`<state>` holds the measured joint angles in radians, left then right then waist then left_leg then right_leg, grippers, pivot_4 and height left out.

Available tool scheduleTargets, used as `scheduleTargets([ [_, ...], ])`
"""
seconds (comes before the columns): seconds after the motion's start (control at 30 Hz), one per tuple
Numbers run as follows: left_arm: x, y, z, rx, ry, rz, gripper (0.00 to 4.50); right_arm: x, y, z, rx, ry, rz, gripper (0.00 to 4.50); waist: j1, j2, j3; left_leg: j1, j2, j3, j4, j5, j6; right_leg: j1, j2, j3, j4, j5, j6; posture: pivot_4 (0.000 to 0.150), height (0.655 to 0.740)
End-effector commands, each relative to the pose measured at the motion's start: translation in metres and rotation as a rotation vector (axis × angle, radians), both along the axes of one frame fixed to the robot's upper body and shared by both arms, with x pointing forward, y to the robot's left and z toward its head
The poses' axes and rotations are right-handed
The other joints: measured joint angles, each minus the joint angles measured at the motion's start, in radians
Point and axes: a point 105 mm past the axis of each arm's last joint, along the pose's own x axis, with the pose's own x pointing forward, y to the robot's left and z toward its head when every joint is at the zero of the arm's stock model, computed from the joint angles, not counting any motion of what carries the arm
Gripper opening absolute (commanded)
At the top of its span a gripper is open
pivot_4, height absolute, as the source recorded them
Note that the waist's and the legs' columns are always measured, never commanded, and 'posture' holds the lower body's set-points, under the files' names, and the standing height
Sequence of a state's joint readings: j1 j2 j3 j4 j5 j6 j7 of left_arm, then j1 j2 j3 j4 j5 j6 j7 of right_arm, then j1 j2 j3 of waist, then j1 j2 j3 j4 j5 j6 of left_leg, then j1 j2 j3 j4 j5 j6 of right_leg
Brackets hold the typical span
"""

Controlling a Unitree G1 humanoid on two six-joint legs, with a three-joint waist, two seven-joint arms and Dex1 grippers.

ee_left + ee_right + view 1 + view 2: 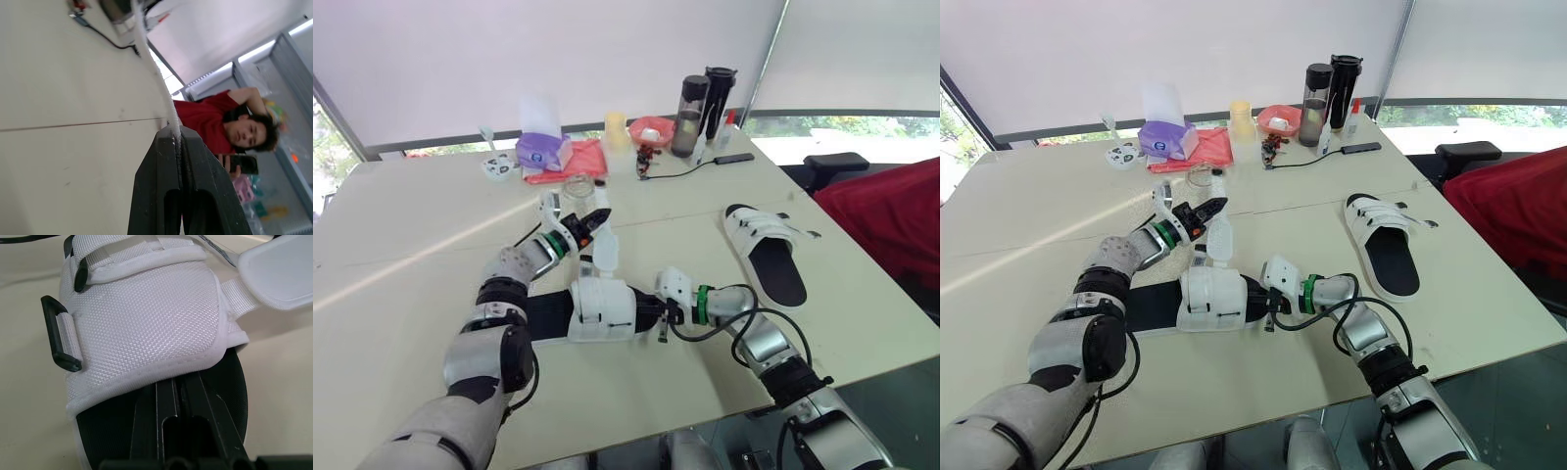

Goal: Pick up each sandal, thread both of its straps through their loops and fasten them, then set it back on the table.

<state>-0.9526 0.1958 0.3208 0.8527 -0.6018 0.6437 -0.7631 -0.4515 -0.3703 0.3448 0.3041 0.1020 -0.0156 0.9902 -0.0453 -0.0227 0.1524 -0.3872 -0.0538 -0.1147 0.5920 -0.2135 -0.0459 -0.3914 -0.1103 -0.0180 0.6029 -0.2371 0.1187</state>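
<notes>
Left arm [509,269] reaches forward and the left gripper [177,133] is pinched tight on the strap [157,74] - no gap at all. Right arm [759,343] bends in toward the left, with the right gripper [179,382] low and level - fingers pressed together too.

Bright, diffuse daylight through white blinds [558,49] behind the table [401,255]. Window strip [842,132] at right blown out. Pale sunlit streak across the table's left half; shadows soft and short. Head views sharp. Left wrist: strap [171,117] close and blurred, person [220,122] slightly soft, glare behind. Right wrist: sandal [146,328] weave crisp, sole in shade.
</notes>
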Motion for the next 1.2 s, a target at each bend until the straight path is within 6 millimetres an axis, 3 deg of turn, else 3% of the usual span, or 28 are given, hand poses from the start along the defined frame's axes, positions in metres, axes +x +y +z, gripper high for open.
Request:
scheduleTargets([
  [0.03,-0.014,-0.004,0.045,0.163,-0.342,-0.056,0.02,-0.014,-0.02,-0.063,-0.184,0.174,-0.061,0.04,-0.001,0.0,0.0,0.0,0.0,0.0,0.0,0.0,0.0,0.0,0.0,0.0,0.0,0.0,0.0,0.15,0.74],
  [0.17,-0.045,-0.009,0.048,0.44,-0.64,-0.135,0.02,-0.014,-0.024,-0.065,-0.186,0.171,-0.07,0.04,0.001,0.002,0.0,0.0,0.0,0.0,-0.001,0.0,0.0,-0.002,0.0,0.003,0.0,0.0,-0.001,0.15,0.74],
  [0.4,-0.101,-0.01,0.011,0.929,-1.283,-0.312,0.02,-0.014,-0.025,-0.064,-0.182,0.177,-0.064,0.04,0.005,0.004,0.0,0.0,0.003,0.001,-0.001,0.0,0.0,-0.001,-0.001,0.004,-0.003,-0.001,-0.006,0.15,0.74],
  [0.53,-0.12,-0.003,0.002,1.057,-1.656,-0.322,0.02,-0.011,-0.027,-0.063,-0.187,0.173,-0.063,0.04,0.005,0.005,0.0,-0.002,0.005,0.001,-0.001,0.0,0.0,-0.002,-0.003,0.004,-0.004,-0.001,-0.006,0.15,0.74],
  [0.67,-0.13,0.005,0.005,1.1,-2.031,-0.239,0.02,-0.011,-0.025,-0.065,-0.187,0.173,-0.058,0.04,0.009,0.006,0.0,-0.002,0.005,0.001,-0.001,0.0,0.0,-0.003,-0.003,0.005,-0.004,-0.001,-0.006,0.15,0.74],
  [0.9,-0.132,0.009,0.011,1.101,-2.251,-0.145,0.02,-0.012,-0.023,-0.067,-0.188,0.174,-0.046,0.04,0.007,0.006,-0.001,-0.001,0.005,0.003,-0.001,0.001,0.002,-0.002,0.0,0.004,-0.002,-0.001,-0.005,0.15,0.74],
  [0.93,-0.132,0.009,0.011,1.11,-2.266,-0.138,0.54,-0.011,-0.023,-0.067,-0.19,0.172,-0.046,0.04,0.007,0.006,-0.001,0.0,0.005,0.003,-0.001,0.001,0.002,-0.002,0.001,0.004,-0.002,-0.001,-0.005,0.15,0.74],
  [0.97,-0.133,0.009,0.011,1.11,-2.278,-0.124,0.73,-0.011,-0.024,-0.067,-0.191,0.17,-0.047,0.04,0.007,0.006,-0.001,0.0,0.005,0.003,-0.001,0.001,0.002,-0.002,0.001,0.004,-0.001,0.0,-0.004,0.15,0.74],
  [1.07,-0.133,0.012,0.009,1.123,-2.279,-0.099,2.2,-0.01,-0.025,-0.067,-0.195,0.169,-0.048,0.04,0.008,0.006,-0.001,0.001,0.006,0.003,-0.001,0.001,0.002,-0.001,0.002,0.003,0.0,0.001,-0.001,0.15,0.74],
  [1.2,-0.129,0.031,0.006,1.155,-2.158,0.016,4.04,-0.011,-0.028,-0.068,-0.202,0.171,-0.051,0.04,0.008,0.008,-0.001,0.003,0.008,0.003,0.0,0.001,0.002,0.001,0.004,0.003,0.0,0.001,-0.001,0.15,0.74],
])
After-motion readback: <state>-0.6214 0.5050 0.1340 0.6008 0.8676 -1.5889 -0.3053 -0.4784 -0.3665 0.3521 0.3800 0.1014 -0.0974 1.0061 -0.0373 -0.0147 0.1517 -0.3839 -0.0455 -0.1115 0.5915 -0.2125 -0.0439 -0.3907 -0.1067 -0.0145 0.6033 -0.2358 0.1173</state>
